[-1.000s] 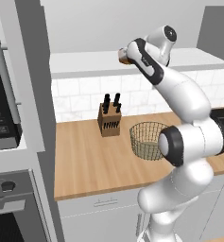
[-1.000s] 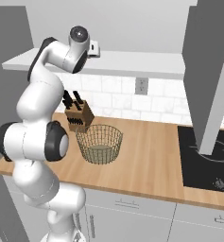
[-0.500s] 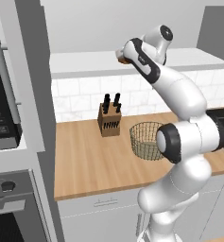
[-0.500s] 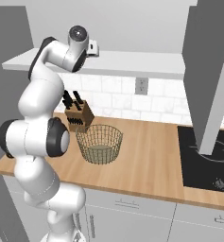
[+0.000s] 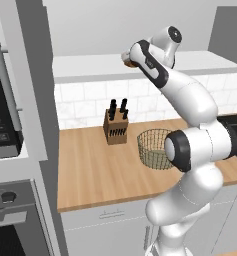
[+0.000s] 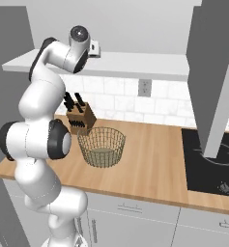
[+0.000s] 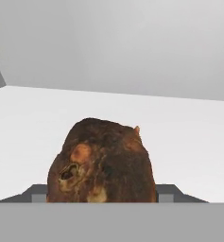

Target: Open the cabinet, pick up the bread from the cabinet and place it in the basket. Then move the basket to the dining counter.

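Note:
The bread (image 7: 103,163), a dark-brown lump, lies on the white shelf (image 5: 90,67) of the cabinet and looms large in the hand view. My gripper (image 7: 104,194) straddles it, with one of the fingers (image 7: 38,193) at each side, right against its edges; the bread hides whether they press on it. From the left base view the gripper (image 5: 130,57) is up at the shelf's front edge, with a bit of the bread (image 5: 125,63) showing beside it. The wire basket (image 5: 155,148) stands on the wood worktop below, with nothing in it.
A wooden knife block (image 5: 116,127) stands left of the basket against the tiled wall. A black cooktop (image 6: 212,164) lies to the right. An open grey cabinet door (image 6: 212,72) hangs over the cooktop. An oven column (image 5: 10,150) stands at the left.
The arm has shifted only slightly at the shelf edge; the hand stays by the bread. The basket and the knife block have not moved.

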You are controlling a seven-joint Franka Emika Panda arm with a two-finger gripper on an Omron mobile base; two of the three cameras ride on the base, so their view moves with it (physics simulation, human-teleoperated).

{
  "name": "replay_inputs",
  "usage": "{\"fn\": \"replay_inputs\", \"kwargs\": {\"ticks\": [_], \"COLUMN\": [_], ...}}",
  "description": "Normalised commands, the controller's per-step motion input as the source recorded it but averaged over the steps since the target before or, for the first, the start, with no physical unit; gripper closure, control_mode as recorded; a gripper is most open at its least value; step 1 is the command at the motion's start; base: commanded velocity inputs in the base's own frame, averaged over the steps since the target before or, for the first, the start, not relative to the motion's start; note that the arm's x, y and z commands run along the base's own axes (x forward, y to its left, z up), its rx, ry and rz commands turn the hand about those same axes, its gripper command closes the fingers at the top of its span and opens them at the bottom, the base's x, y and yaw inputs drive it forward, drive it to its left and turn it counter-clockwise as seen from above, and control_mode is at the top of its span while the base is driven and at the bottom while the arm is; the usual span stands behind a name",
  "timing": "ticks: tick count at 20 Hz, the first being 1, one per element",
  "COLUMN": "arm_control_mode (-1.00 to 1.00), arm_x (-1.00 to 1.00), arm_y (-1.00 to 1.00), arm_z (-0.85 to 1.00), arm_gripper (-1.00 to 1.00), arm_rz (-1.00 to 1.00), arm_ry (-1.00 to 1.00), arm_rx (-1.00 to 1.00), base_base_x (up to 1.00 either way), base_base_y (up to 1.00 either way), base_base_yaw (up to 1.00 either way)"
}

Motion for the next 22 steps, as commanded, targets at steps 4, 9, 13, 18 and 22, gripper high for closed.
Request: {"fn": "replay_inputs", "kwargs": {"ticks": [4,9,13,18,22], "arm_control_mode": [-1.00,-1.00,-1.00,-1.00,-1.00], "arm_x": [0.00,0.00,0.00,-0.14,-0.46], "arm_y": [0.00,-0.09,-0.16,-0.27,-0.40], "arm_z": [0.00,0.00,0.00,0.17,0.34], "arm_gripper": [1.00,1.00,1.00,1.00,1.00], "arm_rz": [0.00,0.00,-0.02,-0.05,-0.14], "arm_ry": [0.00,-0.06,-0.10,0.01,0.02], "arm_rx": [0.00,0.02,0.07,0.03,0.00], "base_base_x": [0.00,0.00,0.00,0.00,0.00], "base_base_y": [0.00,0.00,0.00,0.00,0.00], "base_base_yaw": [0.00,0.00,0.00,0.00,0.00]}}
